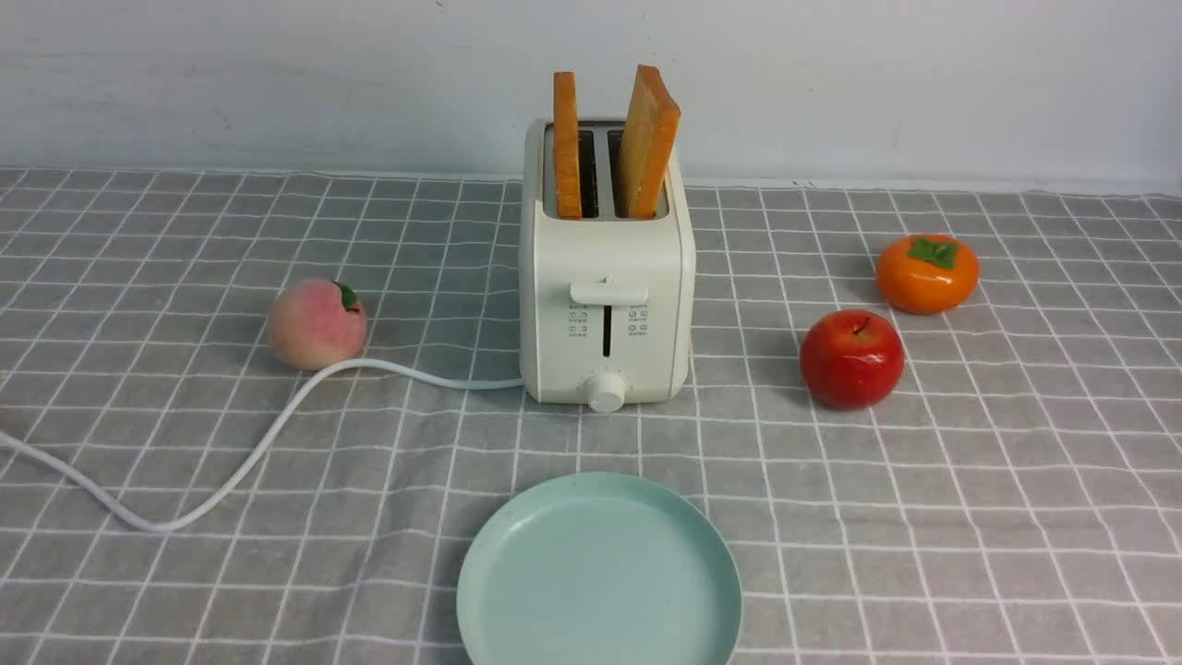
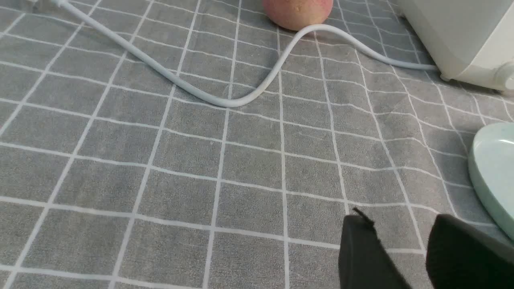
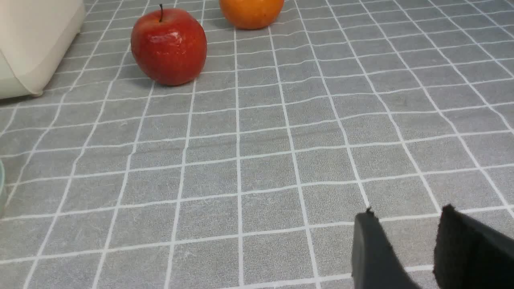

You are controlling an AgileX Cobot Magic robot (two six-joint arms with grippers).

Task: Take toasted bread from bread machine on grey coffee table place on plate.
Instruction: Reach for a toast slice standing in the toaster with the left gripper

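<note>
Grey cloth with a white grid covers the grey coffee table (image 1: 970, 517) edge to edge.

Bread machine (image 1: 605, 305): cream, upright, midway between the left and right edges, nearer the far edge.

Plate (image 1: 598, 577): mint, bare, at the near edge directly in front of the machine and apart from it.

Toasted bread (image 1: 566, 148): two slices standing in the slots, upper parts proud of the top. The left one is upright and edge-on; the right slice (image 1: 646, 139) leans toward the right edge. None on the plate yet.

Fruit: apple (image 1: 850, 358) and persimmon (image 1: 926, 272) toward the right edge, peach (image 1: 316, 323) toward the left, just beside the white cord (image 1: 231, 466).

Left gripper (image 2: 401, 241), right gripper (image 3: 405, 233): seen only in the wrist views, low over bare cloth, fingers parted by a moderate gap, nothing between them.

Handling, judged: toast is likely light, stiff, dry and not slippery, but it crumbles if squeezed hard. Pinch gently across the two broad faces on the exposed upper part and draw it out along the slot. The leaning slice probably needs the jaws tilted to match.
</note>
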